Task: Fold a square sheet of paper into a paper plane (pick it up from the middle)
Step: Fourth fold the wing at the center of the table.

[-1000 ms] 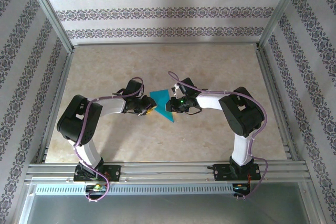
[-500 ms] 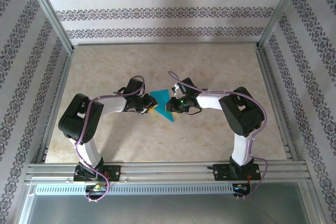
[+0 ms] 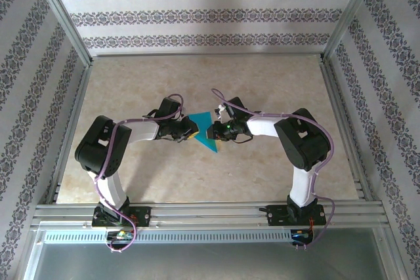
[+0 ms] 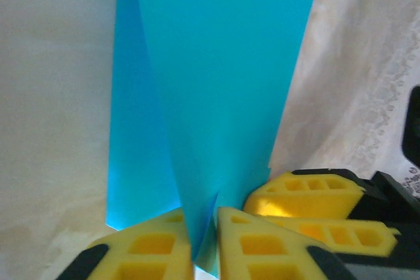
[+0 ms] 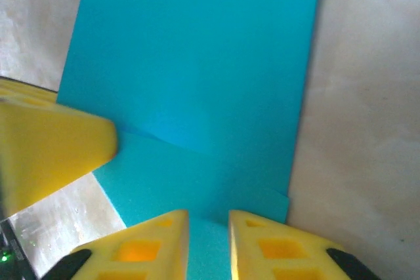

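Left hand [image 3: 186,136] and right hand [image 3: 214,130] sit nose to nose over the paper [image 3: 201,121], mid-desk [image 3: 275,83], well clear of every edge. The paper is partly folded and tapers toward the near edge.

Left wrist view: left hand is clenched on a raised ply, and the crease runs straight into the slit between its pads [image 4: 157,250]. The rest of the paper lies flat on the desk. A right-hand finger [image 4: 305,195] sits just beside the paper's edge.

Right wrist view: right hand's fingertips [image 5: 151,240] are narrowly parted at the paper's near edge, with teal showing in the gap. Can't tell if it nips the edge or just presses it flat. A left-hand finger [image 5: 52,152] sits at the paper's left side.

Step looks like folding a flap over. My take on doing it well:
- right hand acts as the anchor, pinning the flat layer
- left hand carries the ply along the existing crease, low and slow
- pinch only the top ply
- thin paper, so tugging sideways will skew the fold or tear it
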Robot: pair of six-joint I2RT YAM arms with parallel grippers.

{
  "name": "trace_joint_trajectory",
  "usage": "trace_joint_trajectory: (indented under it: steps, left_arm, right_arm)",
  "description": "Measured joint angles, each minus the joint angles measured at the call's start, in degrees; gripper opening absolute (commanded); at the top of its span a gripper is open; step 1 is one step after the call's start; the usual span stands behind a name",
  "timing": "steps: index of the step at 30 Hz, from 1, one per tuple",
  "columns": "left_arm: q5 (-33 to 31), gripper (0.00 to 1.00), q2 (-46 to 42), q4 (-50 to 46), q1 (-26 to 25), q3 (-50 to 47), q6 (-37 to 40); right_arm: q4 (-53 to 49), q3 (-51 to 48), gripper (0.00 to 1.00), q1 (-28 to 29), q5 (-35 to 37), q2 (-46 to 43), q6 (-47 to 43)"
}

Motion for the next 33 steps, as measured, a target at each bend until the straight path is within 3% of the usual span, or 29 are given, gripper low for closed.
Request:
trace_joint_trajectory:
  steps: [8, 14, 22, 33]
  left_arm:
    - [-0.8, 0.06, 0.0, -0.4, -0.2, 0.1, -0.8]
    - [-4.2, 0.05, -2.3, -5.2, -1.5, 2.6, -3.1]
    - [-5.7, 0.06, -2.8, -8.3, -2.2, 5.0, -6.6]
    - [-6.3, 0.06, -2.8, -10.0, -2.3, 5.0, -8.3]
  right_arm:
    - [-0.6, -3.8, 0.44, 0.5, 5.9, -10.4, -7.5]
    - [-0.2, -8.4, 0.46, 7.3, 22.4, -18.8, -15.8]
    - [0.9, -8.9, 0.45, 17.9, 38.0, -14.9, -22.5]
    - [2.6, -8.6, 0.32, 19.4, 44.2, -9.3, -24.2]
